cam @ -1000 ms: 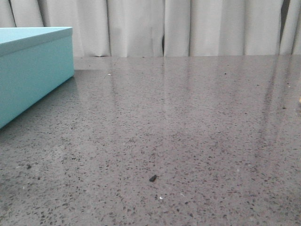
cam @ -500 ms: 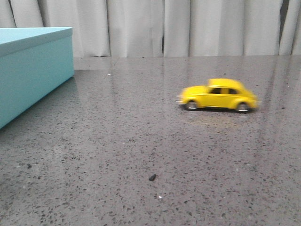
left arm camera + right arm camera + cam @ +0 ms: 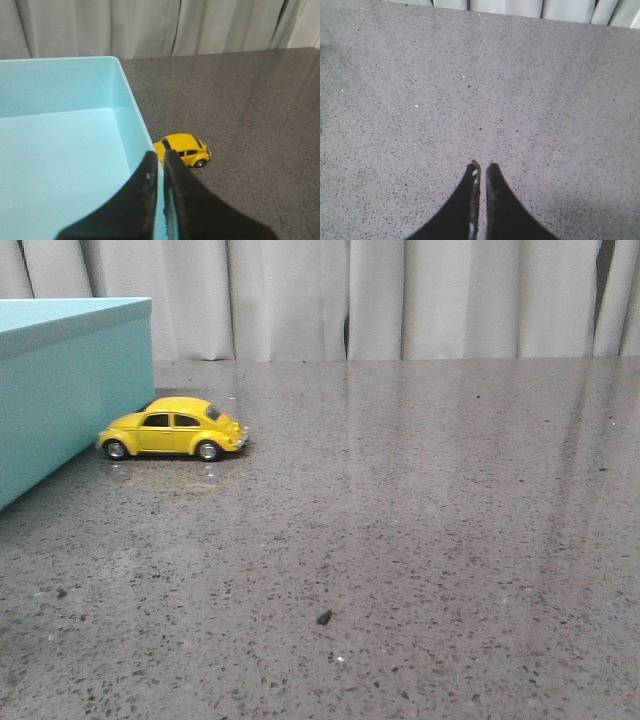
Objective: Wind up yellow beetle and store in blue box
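The beetle [image 3: 172,428] stands on its wheels on the table [image 3: 420,520], right against the outer side wall of the box [image 3: 60,410], nose pointing towards it in the front view; whether the nose touches the wall is hard to tell. The left gripper [image 3: 160,160] hangs above the box rim, fingers clenched together with nothing between them, the car just beyond it on the table. The right gripper [image 3: 481,170] is likewise pinched closed and empty over bare table, well apart from the car. The storing step is still to be done: the car is outside the box, not in it. Next, the nearer left gripper would need to spread, come down astride the car's body, close, and lift it over the wall.
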Controlling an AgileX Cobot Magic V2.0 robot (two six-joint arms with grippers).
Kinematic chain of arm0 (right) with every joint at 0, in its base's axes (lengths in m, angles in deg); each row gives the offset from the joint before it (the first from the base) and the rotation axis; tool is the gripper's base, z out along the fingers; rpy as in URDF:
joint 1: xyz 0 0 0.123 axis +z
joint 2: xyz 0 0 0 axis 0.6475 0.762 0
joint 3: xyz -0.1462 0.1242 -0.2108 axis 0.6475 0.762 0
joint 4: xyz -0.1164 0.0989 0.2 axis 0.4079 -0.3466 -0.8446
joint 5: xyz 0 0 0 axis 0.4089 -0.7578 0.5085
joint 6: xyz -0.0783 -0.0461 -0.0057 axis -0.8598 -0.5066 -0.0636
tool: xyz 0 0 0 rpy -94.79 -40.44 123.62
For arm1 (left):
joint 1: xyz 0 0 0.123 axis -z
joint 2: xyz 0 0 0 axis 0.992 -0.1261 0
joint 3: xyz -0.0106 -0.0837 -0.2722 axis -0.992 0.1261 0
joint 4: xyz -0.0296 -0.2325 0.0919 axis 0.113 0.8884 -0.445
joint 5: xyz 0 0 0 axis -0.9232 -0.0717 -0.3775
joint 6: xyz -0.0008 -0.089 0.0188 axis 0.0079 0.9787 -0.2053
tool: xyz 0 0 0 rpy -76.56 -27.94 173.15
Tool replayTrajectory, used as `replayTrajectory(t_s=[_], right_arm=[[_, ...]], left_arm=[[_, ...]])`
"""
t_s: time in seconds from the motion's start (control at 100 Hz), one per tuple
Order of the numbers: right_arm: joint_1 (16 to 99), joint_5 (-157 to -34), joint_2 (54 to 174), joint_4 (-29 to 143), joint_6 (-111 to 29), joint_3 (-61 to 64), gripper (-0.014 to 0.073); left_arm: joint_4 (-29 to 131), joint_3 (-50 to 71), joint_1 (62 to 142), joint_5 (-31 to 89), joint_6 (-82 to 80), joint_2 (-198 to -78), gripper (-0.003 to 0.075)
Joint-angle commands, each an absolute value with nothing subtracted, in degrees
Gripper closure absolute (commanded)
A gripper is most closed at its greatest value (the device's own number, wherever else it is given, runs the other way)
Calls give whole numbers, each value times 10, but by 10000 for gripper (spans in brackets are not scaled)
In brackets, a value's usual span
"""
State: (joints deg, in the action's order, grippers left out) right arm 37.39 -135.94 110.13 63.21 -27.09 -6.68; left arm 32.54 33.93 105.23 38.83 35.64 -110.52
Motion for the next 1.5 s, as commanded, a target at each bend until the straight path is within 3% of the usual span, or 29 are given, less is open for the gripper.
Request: replayTrajectory(t_s=[0.0,0.26,0.52,0.59,0.72,0.83,1.03,1.24,1.49], right_arm=[[380,-1317,1090,628,-282,-85,643],[417,-1306,1050,621,-295,-85,643],[447,-1306,999,616,-299,-85,643],[451,-1306,991,613,-299,-85,643],[456,-1308,979,604,-299,-82,643],[456,-1304,971,603,-299,-67,643],[456,-1292,959,602,-299,-25,643],[456,-1276,947,602,-300,14,643],[456,-1260,942,602,-302,31,643]], left_arm=[[331,319,1057,336,356,-1111,739],[331,270,1057,348,308,-1168,738],[331,124,1057,469,202,-1304,729],[338,76,1057,521,164,-1350,680],[355,-12,1057,625,88,-1438,502],[363,-69,1057,683,21,-1500,414],[373,-143,1057,728,-93,-1599,393],[422,-184,1057,772,-227,-1679,279],[445,-231,1057,816,-271,-1729,277]])
